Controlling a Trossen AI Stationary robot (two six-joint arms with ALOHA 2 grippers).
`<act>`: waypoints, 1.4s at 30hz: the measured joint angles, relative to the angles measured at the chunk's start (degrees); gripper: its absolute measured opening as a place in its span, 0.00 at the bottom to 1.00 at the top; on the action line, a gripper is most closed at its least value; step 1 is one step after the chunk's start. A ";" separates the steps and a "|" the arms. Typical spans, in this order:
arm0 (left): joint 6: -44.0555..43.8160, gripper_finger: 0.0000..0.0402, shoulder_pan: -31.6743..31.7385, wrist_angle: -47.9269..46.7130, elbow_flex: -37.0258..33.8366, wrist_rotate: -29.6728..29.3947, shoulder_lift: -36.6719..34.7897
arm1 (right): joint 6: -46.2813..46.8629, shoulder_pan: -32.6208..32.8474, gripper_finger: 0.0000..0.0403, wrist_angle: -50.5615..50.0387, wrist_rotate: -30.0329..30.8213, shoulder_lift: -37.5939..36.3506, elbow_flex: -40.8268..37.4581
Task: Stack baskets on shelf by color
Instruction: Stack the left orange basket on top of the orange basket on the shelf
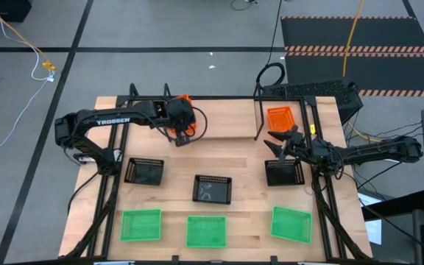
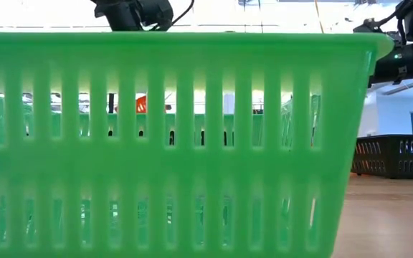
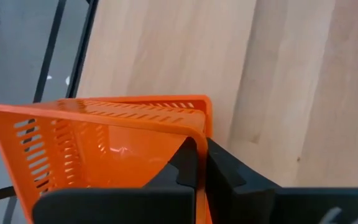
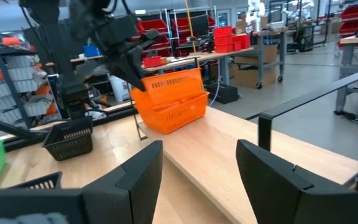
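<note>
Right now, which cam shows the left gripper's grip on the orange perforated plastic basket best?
Left wrist view: the left gripper is shut on the rim of the orange perforated plastic basket, close up. The right wrist view shows it from afar; the high view shows only an orange sliver. The low view hides it.

**Baskets at this moment**

Your left claw [image 1: 181, 132] pinches the rim of a tilted orange basket [image 4: 169, 99]. Another orange basket [image 1: 279, 118] sits beside your right claw [image 1: 277, 140]; three black baskets [image 1: 213, 188] and three green baskets [image 1: 207, 230] lie nearer you.
</note>
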 joint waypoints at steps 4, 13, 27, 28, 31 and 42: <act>-0.75 0.04 -0.36 -0.52 0.03 0.14 0.90 | -0.20 0.02 0.49 -0.07 0.85 0.00 0.00; -6.04 0.07 -0.38 1.86 0.06 0.30 4.13 | 0.20 0.02 0.49 -0.03 0.85 0.10 0.00; 4.89 0.46 -0.78 -0.52 0.21 0.34 4.38 | 0.24 0.02 0.49 0.42 0.87 0.42 0.00; 5.36 0.45 -0.80 -0.93 0.19 1.07 4.46 | 0.28 0.02 0.49 0.42 0.87 0.42 0.00; 6.77 0.42 -0.94 -2.31 0.19 1.91 4.99 | 0.44 0.02 0.49 0.42 0.86 0.40 0.00; 12.15 0.30 -0.38 -0.91 0.12 1.46 9.16 | 1.29 0.02 0.49 0.37 0.83 0.42 0.00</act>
